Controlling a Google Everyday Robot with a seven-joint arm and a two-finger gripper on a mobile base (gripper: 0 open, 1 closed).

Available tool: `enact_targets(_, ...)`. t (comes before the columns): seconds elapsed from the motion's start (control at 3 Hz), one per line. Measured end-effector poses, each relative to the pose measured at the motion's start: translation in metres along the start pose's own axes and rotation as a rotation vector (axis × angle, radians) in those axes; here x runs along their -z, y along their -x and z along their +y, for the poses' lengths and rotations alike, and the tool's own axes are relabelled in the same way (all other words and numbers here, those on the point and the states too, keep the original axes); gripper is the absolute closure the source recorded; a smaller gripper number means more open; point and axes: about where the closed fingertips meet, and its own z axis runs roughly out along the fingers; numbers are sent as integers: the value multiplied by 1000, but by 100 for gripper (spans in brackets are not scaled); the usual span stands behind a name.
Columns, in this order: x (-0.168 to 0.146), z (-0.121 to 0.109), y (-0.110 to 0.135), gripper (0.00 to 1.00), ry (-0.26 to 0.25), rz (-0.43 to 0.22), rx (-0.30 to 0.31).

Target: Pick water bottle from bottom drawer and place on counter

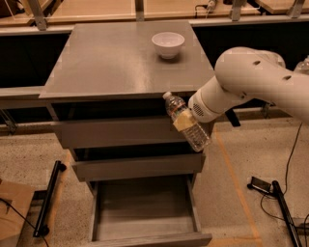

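The water bottle (189,123) is a small clear ribbed bottle, tilted with its cap up and to the left. It hangs in the air in front of the two upper drawers, just below the front edge of the counter (120,60). My gripper (183,120) is shut on the bottle's middle, and a tan finger pad (180,122) shows across it. My white arm reaches in from the right. The bottom drawer (145,210) is pulled open below and nothing lies in it.
A white bowl (168,44) stands on the counter near its back right. A black stand (48,198) lies on the floor at the left, and cables and a black device (263,185) at the right. Tan wooden tabletops (96,7) run behind.
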Motion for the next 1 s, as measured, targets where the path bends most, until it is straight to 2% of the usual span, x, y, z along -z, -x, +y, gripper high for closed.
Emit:
enact_targets(0.33, 42, -20, 63, 100, -143, -48, 155)
enact_targets(0.67, 42, -20, 62, 100, -142, -48, 154)
enact_targets(1.0, 51, -26, 70, 100, -215, -54, 176)
